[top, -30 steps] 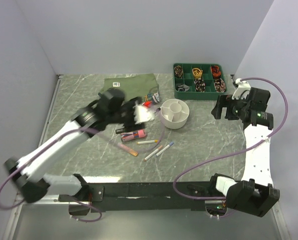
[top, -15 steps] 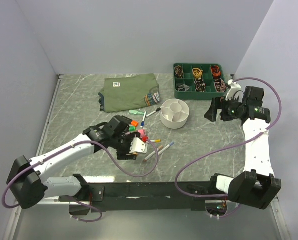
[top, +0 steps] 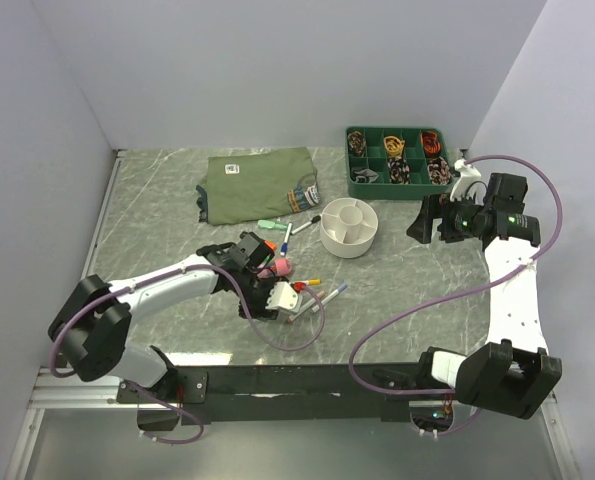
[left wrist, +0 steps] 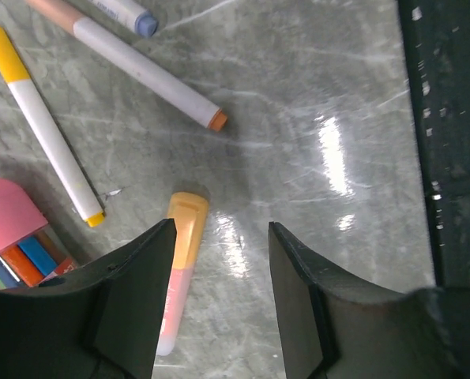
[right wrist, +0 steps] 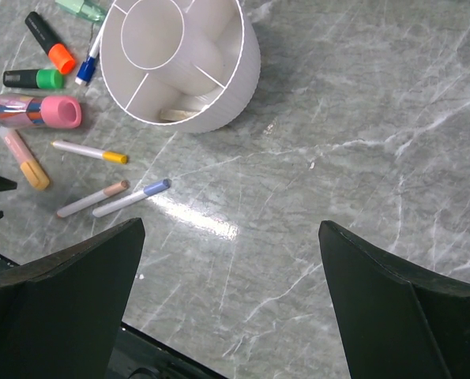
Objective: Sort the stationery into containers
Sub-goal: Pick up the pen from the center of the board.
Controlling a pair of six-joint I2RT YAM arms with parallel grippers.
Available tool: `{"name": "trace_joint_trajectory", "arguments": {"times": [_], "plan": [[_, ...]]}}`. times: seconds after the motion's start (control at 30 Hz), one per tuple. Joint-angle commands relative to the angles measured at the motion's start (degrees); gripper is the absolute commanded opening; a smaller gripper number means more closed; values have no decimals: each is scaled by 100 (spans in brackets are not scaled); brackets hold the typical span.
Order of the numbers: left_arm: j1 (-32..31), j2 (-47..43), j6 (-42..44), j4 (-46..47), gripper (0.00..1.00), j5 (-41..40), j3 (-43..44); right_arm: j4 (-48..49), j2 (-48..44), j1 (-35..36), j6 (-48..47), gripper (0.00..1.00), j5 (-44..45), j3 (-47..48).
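Note:
Stationery lies loose on the table left of the white divided tub (top: 349, 227). My left gripper (left wrist: 220, 229) is open and empty, low over the table, with a pink highlighter with an orange cap (left wrist: 183, 268) beside its left finger. A yellow-capped white pen (left wrist: 49, 142), an orange-tipped pen (left wrist: 148, 75) and a pink case (left wrist: 13, 229) lie just beyond. From above, the left gripper (top: 287, 303) sits among these pens. My right gripper (right wrist: 231, 229) is wide open and empty, raised right of the tub (right wrist: 179, 63); it also shows in the top view (top: 422, 220).
A folded olive shirt (top: 257, 185) lies at the back. A dark green compartment tray (top: 397, 160) stands at the back right. Orange (right wrist: 49, 43) and green (right wrist: 33, 79) highlighters lie left of the tub, and tan-capped (right wrist: 92, 199) and blue-capped (right wrist: 132, 197) pens lie nearer.
My left arm has swung back from beside the tub and come down over the loose pens near the front. My right gripper has shifted slightly left.

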Motion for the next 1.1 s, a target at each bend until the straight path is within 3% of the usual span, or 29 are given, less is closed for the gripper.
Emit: {"name": "trace_joint_trajectory", "arguments": {"times": [0.0,0.3,0.77,0.87,1.07], "plan": [[168,245,488,173,56,8,188,13,-55,32,17,100,-104,90],[318,597,657,946,56,-265,-93,13,-29,32,35,100,-60,64],[318,1011,736,761,51,-370,-146,83,-152,32,52,100,-7,-68],[318,1073,561,876,46,-476,-233,65,-187,41,52,100,-7,-104],[318,661,261,315,19,-160,213,-5,-117,32,44,100,89,107]]}}
